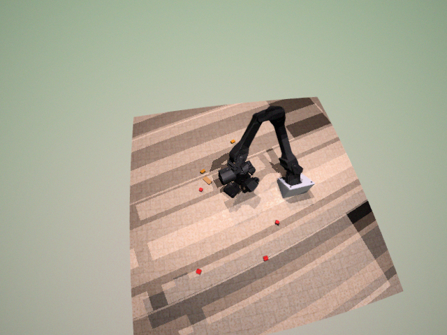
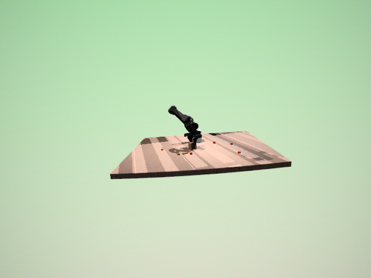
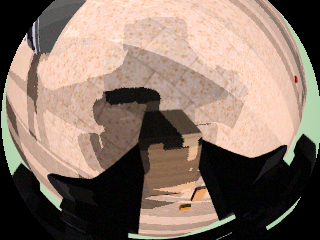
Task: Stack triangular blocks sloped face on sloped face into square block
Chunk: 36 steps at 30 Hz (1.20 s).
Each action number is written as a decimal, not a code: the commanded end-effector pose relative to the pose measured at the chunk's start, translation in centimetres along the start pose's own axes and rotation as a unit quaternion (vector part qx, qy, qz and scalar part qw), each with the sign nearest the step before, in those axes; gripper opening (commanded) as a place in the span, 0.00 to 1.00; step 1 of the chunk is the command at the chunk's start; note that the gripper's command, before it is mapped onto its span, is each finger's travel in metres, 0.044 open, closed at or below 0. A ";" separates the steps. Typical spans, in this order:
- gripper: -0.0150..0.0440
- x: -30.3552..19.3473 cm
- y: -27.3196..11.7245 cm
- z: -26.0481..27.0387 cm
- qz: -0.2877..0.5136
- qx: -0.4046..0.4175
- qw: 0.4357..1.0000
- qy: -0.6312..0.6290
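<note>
Wooden brown triangular blocks (image 2: 191,146) (image 3: 172,167) show as one squarish, box-like shape between the fingers. It looks to stand on the table (image 1: 169,230) (image 2: 140,167). The seam between upper and lower block is not clear, and shadow darkens part of the top. In the top view the arm and hand hide the blocks. No triangular block shows elsewhere. My gripper (image 1: 241,186) (image 3: 168,143) points down and is shut on a triangular block, one finger at each side. I cannot tell whether the fingers also touch the lower block.
A flat orange piece (image 1: 207,180) (image 3: 199,193) and a small orange block (image 1: 202,171) (image 3: 185,207) lie near the hand. Another orange block (image 1: 232,141) lies farther off. A red cube (image 1: 200,189) is close by. Other red cubes (image 1: 277,222) (image 1: 265,257) (image 1: 198,271) lie farther away.
</note>
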<state>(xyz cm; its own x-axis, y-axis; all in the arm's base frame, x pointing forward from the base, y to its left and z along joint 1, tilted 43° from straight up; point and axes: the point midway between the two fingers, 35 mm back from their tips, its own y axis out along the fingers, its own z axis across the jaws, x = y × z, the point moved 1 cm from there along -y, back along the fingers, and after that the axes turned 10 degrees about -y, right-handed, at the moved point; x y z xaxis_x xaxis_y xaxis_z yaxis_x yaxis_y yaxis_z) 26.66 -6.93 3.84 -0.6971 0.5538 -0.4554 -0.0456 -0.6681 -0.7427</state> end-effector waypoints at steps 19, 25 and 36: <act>1.00 0.0 -0.2 -0.1 0.000 0.000 1.000 0.000; 1.00 -0.2 -8.5 -0.5 -0.003 -0.003 1.000 -0.001; 1.00 0.0 -10.4 -0.4 0.002 -0.002 1.000 -0.007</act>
<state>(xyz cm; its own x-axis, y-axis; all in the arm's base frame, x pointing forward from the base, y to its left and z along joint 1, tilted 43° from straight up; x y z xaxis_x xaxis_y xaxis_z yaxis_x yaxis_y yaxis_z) 27.39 0.21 11.45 -0.7029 0.5469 -0.4548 -0.0394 -0.6684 -0.7428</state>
